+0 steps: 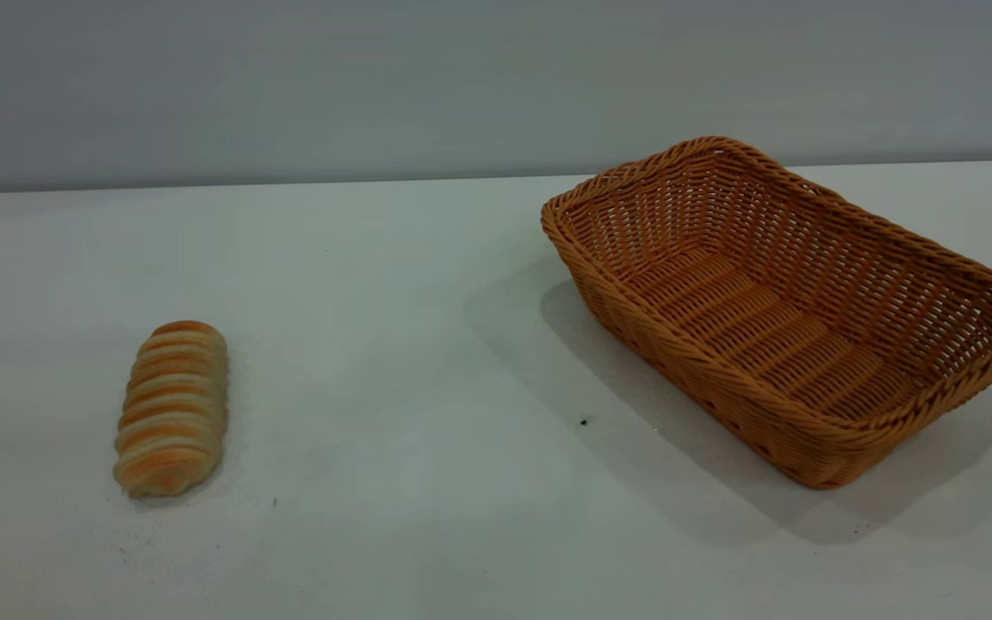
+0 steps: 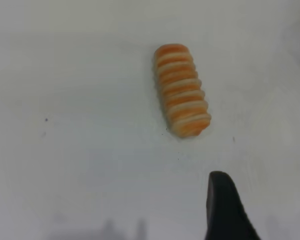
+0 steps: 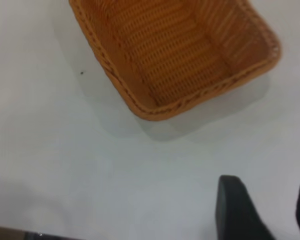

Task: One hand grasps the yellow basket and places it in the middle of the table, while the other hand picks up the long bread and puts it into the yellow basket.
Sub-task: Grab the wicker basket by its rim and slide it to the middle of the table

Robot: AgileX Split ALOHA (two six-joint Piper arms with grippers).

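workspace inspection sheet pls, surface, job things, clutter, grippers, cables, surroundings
surface: the table is white and flat, with a few tiny dark specks.
job's things: the yellow basket stands on the table's right side, upright, at an angle, with nothing in it. The long bread lies flat on the left side, well apart from the basket.
clutter: nothing seen.
grippers: the left gripper hangs above the table short of the bread, fingers apart, holding nothing. The right gripper hangs above the table short of the basket's corner, fingers apart, holding nothing. Neither shows in the exterior view.
cables: nothing seen.
surroundings: a plain grey wall behind the table.
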